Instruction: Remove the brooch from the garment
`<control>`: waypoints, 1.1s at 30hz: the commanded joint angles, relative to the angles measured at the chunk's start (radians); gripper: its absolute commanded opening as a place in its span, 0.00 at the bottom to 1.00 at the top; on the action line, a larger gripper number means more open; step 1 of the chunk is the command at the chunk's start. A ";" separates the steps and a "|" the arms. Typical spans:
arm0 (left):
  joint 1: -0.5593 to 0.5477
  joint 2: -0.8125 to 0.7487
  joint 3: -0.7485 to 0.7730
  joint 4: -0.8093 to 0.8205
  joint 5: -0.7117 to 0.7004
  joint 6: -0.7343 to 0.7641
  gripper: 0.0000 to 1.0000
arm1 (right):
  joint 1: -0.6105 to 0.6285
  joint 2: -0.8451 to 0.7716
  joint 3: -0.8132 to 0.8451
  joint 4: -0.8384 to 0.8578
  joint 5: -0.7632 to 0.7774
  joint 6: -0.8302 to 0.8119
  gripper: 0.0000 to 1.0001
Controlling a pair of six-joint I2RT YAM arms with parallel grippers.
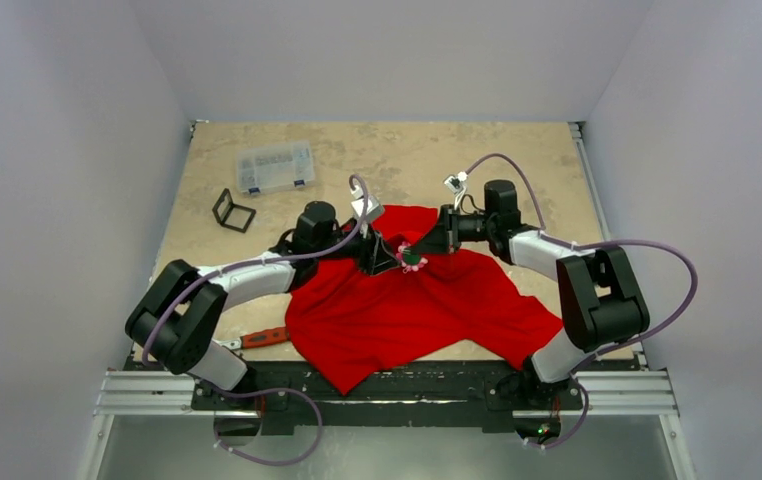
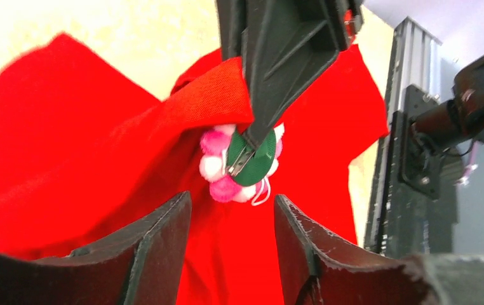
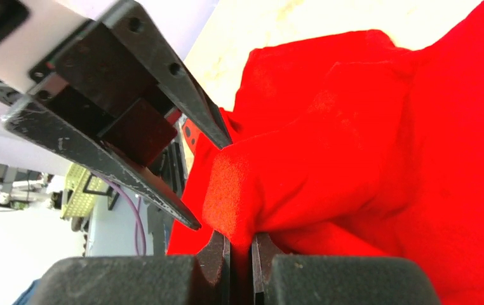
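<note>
The garment point(image 1: 407, 310) is a bright red T-shirt spread over the near middle of the table. My right gripper point(image 1: 422, 247) is shut on a raised fold of it, and cloth shows between its jaws in the right wrist view point(image 3: 241, 244). The brooch point(image 2: 242, 162), pink and white petals on a green back with a metal pin, hangs from that fold right at the right gripper's tip; it also shows in the top view point(image 1: 412, 261). My left gripper point(image 2: 233, 203) is open just below the brooch, jaws apart and empty. Its fingers point(image 3: 100, 162) show in the right wrist view.
A clear plastic organiser box point(image 1: 275, 167) and a small black frame point(image 1: 233, 211) lie at the back left. A red-handled wrench point(image 1: 257, 338) lies by the shirt's left edge near the front rail. Both arms meet over the shirt's upper part.
</note>
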 commanded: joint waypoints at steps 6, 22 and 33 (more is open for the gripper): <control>0.041 -0.014 -0.071 0.105 0.021 -0.449 0.57 | 0.004 -0.055 -0.087 0.393 0.127 0.378 0.00; 0.080 0.196 0.047 0.386 0.064 -0.793 0.43 | 0.004 -0.073 -0.155 0.523 0.235 0.507 0.00; 0.080 0.185 0.039 0.424 0.062 -0.792 0.40 | 0.004 -0.046 -0.148 0.525 0.230 0.512 0.00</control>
